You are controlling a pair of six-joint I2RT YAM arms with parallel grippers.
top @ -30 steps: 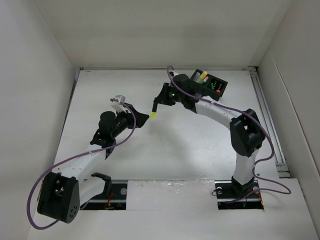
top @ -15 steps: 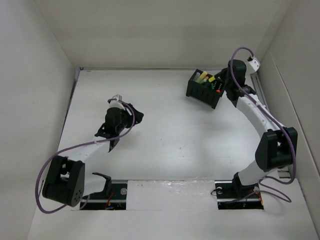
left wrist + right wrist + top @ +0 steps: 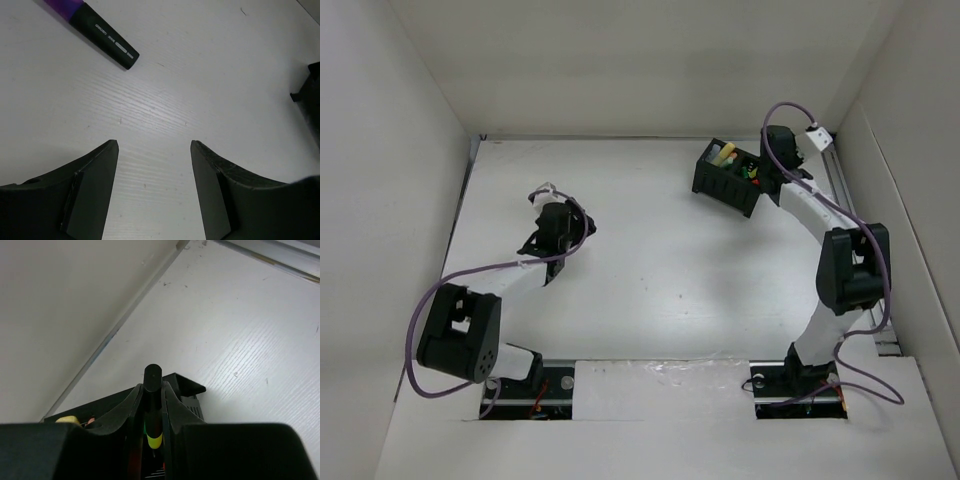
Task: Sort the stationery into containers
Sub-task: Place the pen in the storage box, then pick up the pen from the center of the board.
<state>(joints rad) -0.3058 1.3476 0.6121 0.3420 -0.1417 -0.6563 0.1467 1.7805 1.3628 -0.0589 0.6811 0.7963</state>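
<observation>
White tabletop (image 3: 670,270): delivery due
Right pincer (image 3: 152,390), clamping a yellow-banded marker (image 3: 152,376), has swung over the box (image 3: 189,388); left pincer (image 3: 154,150) gapes, purple marker (image 3: 102,37) just ahead.

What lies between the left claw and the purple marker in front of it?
Only bare white table. In the left wrist view the open left claw faces the purple marker, with nothing lying between them.
</observation>
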